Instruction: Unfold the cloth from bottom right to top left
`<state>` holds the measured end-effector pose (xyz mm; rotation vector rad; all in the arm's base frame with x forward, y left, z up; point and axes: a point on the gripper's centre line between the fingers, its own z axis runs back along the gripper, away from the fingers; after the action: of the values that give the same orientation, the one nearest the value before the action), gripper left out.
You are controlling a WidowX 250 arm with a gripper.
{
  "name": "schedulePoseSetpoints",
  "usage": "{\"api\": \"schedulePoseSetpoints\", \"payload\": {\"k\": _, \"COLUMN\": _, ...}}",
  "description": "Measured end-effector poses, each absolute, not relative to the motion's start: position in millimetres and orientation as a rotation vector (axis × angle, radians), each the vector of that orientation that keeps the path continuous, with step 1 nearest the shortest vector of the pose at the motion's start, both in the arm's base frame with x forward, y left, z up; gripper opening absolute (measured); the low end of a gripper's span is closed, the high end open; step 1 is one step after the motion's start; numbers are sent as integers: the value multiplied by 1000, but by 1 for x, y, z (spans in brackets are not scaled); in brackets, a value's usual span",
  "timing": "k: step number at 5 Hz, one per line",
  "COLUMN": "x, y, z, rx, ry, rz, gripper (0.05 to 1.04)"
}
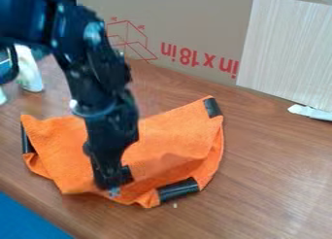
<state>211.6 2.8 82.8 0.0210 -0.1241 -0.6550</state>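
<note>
Claw [114, 182]: it is hanging down over the cloth's near edge, on the view's left of centre; whether it is gaping or closed on fabric, I cannot tell.
Arm [104, 104]: it is coming in from the upper left and sloping down to my claw.
Orange cloth [170, 141]: it is lying rumpled beneath my claw, spreading out to both sides of it, its near edge sagging into folds.
Dark patches: one [178, 190] is sitting just right of my claw at the near edge, another [212, 107] is marking the far right corner, and a third [26, 140] is edging the left side (a tidy trio, I am thinking).
Tabletop [272, 184]: its brown wood grain is running under the cloth.
Cardboard [188, 19]: it is standing beyond my claw, showing red print.
Pale panel [289, 48]: it is standing before the cardboard, far right of my claw.
White container [29, 73]: it is standing beyond my claw, to the left.
Blue surface [26, 216]: it is showing nearer the camera than my claw, at lower left.
</note>
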Motion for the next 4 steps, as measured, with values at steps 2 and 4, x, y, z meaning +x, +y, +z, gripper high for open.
{"api": "schedulePoseSetpoints", "payload": {"k": 2, "x": 256, "y": 40, "z": 100, "rx": -165, "ry": -75, "rz": -542, "gripper": 63}}
{"api": "schedulePoseSetpoints", "payload": {"k": 4, "x": 304, "y": 75, "z": 127, "rx": -205, "ry": -135, "rz": -435, "gripper": 63}}
